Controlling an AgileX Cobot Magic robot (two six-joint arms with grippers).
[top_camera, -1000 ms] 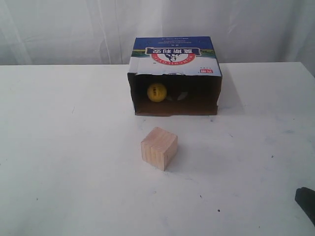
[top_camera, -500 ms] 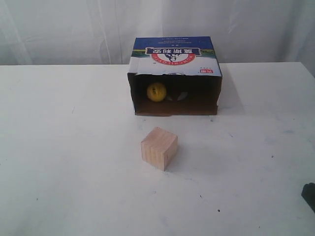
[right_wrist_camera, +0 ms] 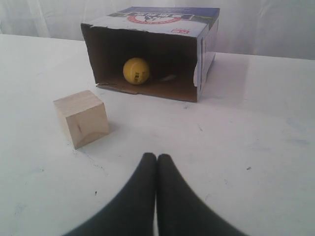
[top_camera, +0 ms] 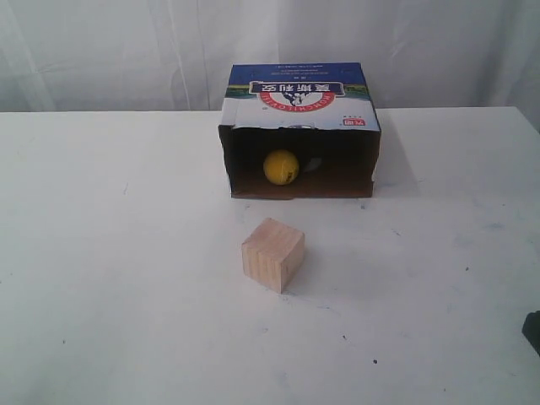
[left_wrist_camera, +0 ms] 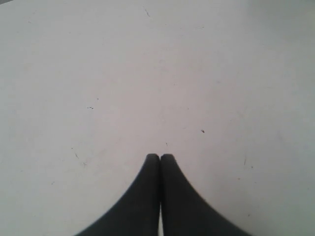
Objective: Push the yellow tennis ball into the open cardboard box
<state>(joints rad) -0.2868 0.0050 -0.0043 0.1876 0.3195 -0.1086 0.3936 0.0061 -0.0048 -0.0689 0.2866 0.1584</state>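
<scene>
Nearby, the right gripper (right_wrist_camera: 156,156) has its fingers pressed together on nothing. The left gripper (left_wrist_camera: 160,156) is the same, above bare table (left_wrist_camera: 98,73). Ahead stands the cube (top_camera: 272,254), apart from both and from the carton. Beyond it the ball (top_camera: 281,167) rests on the floor of the box (top_camera: 299,97), left of middle, fully inside the mouth. So the push looks done, with little left but parking the arms.

ball (top_camera: 281,166) in box (top_camera: 301,101), cube (top_camera: 272,254) before box

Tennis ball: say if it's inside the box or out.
Inside: the yellow tennis ball sits within the open cardboard box, under its top.
</scene>
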